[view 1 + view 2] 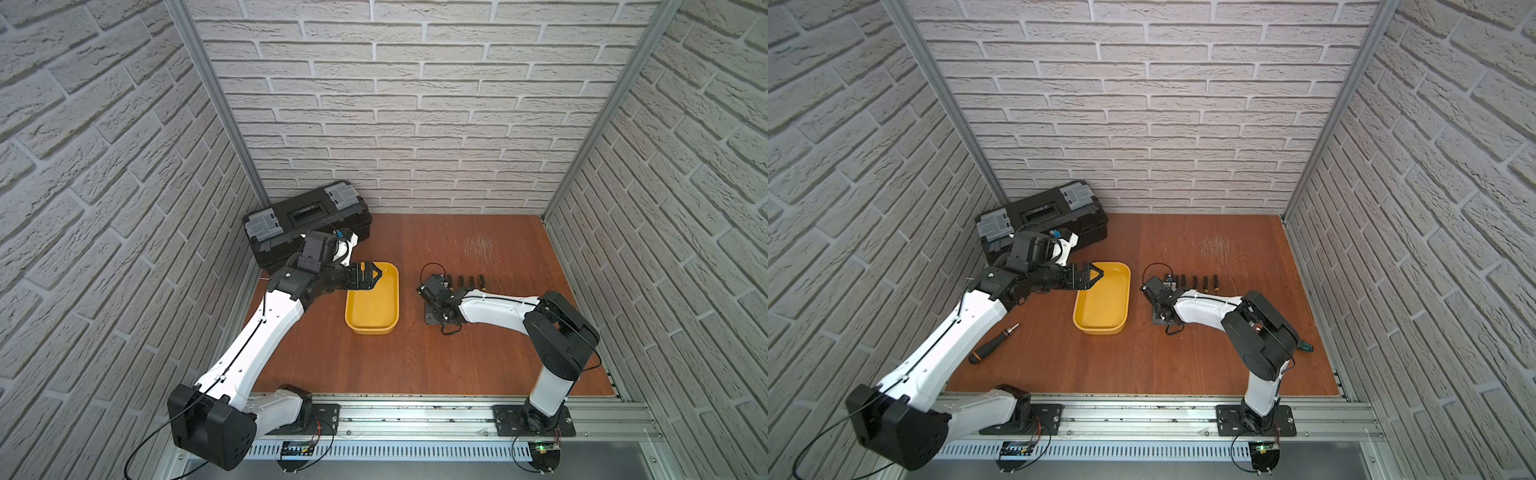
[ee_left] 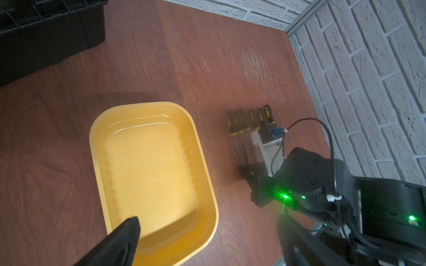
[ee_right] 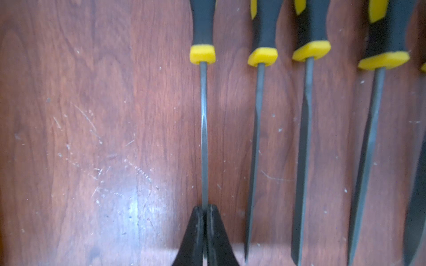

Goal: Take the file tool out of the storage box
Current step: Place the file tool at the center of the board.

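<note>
The file (image 3: pixel 203 138), with a black-and-yellow handle, is out of the storage box (image 1: pixel 371 329). Its slim blade is pinched near the tip by the right tool (image 3: pixel 204 210), whose jaws are closed tight on it. Whether the file rests on the worktop (image 1: pixel 415 365) or sits just above it cannot be told. Nearest the robot's rail, a black screwdriver (image 1: pixel 992 345) lies on the worktop beside the left arm. Farther in sits the yellow storage box, apart from the file and to its left. The left tool (image 1: pixel 376 276) hangs over the box's far corner with jaws spread wide, holding nothing. Level with the box, at least 4 more files (image 3: pixel 302 138) lie side by side next to the held one, handles pointing to the far wall. The held file is at the end of the row nearest the box. In the back-left corner stands a black toolbox (image 1: pixel 307 214) with 2 grey latches.
</note>
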Available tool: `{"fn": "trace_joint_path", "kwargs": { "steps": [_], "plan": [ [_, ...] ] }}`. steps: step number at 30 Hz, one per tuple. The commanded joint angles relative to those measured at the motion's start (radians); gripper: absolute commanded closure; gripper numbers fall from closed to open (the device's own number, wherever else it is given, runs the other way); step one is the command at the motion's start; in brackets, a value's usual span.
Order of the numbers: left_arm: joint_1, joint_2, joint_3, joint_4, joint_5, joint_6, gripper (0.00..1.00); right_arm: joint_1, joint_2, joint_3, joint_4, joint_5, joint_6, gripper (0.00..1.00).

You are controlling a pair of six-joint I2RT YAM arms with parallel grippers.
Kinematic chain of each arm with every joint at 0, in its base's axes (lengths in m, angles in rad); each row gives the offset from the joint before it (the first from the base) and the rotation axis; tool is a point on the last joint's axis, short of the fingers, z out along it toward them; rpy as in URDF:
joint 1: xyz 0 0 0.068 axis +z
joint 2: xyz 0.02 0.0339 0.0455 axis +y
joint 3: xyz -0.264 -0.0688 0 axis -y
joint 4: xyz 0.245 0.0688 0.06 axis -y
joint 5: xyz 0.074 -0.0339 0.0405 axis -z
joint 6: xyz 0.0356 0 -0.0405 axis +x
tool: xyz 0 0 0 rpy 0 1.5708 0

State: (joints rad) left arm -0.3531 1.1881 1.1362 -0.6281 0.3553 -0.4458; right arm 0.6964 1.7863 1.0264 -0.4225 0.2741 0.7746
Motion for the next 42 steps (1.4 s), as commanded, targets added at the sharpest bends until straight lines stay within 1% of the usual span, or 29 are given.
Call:
{"fn": "trace_joint_path", "kwargs": {
  "steps": [1, 9, 19, 24, 29, 31, 33, 35, 38, 39, 40, 42],
  "plan": [
    [0.005, -0.013, -0.016, 0.036, -0.007, 0.001, 0.02, -0.005, 0.015, -0.012, 0.020, 0.009, 0.007, 0.93],
    [0.006, -0.016, -0.015, 0.038, -0.001, -0.003, 0.02, -0.005, 0.017, -0.009, 0.018, 0.011, 0.003, 0.84],
    [0.006, -0.016, -0.013, 0.036, -0.003, -0.005, 0.02, -0.005, -0.003, -0.008, 0.004, 0.025, -0.007, 0.82],
    [0.005, -0.019, -0.007, 0.026, -0.016, -0.003, 0.01, -0.004, -0.068, 0.023, -0.046, 0.037, -0.061, 0.80],
    [0.005, -0.004, 0.016, 0.008, -0.034, -0.002, 0.01, -0.006, -0.189, 0.057, -0.102, 0.071, -0.161, 0.69],
    [0.006, -0.004, 0.023, 0.006, -0.060, 0.000, 0.01, -0.011, -0.234, 0.075, -0.127, 0.081, -0.203, 0.65],
    [0.006, -0.009, 0.031, -0.001, -0.123, 0.001, 0.01, -0.027, -0.283, 0.089, -0.150, 0.073, -0.250, 0.58],
    [0.008, -0.014, 0.039, -0.004, -0.181, 0.008, 0.02, -0.046, -0.327, 0.100, -0.168, 0.067, -0.295, 0.48],
    [0.013, 0.003, 0.062, -0.018, -0.244, 0.040, 0.02, -0.091, -0.401, 0.098, -0.173, 0.055, -0.371, 0.29],
    [0.019, 0.012, 0.069, -0.022, -0.247, 0.056, 0.02, -0.115, -0.424, 0.093, -0.168, 0.042, -0.391, 0.21],
    [0.026, 0.024, 0.078, -0.025, -0.250, 0.069, 0.02, -0.148, -0.445, 0.085, -0.161, 0.017, -0.405, 0.13],
    [0.039, 0.040, 0.086, -0.024, -0.251, 0.077, 0.02, -0.214, -0.482, 0.073, -0.151, -0.040, -0.425, 0.03]
  ]
}}
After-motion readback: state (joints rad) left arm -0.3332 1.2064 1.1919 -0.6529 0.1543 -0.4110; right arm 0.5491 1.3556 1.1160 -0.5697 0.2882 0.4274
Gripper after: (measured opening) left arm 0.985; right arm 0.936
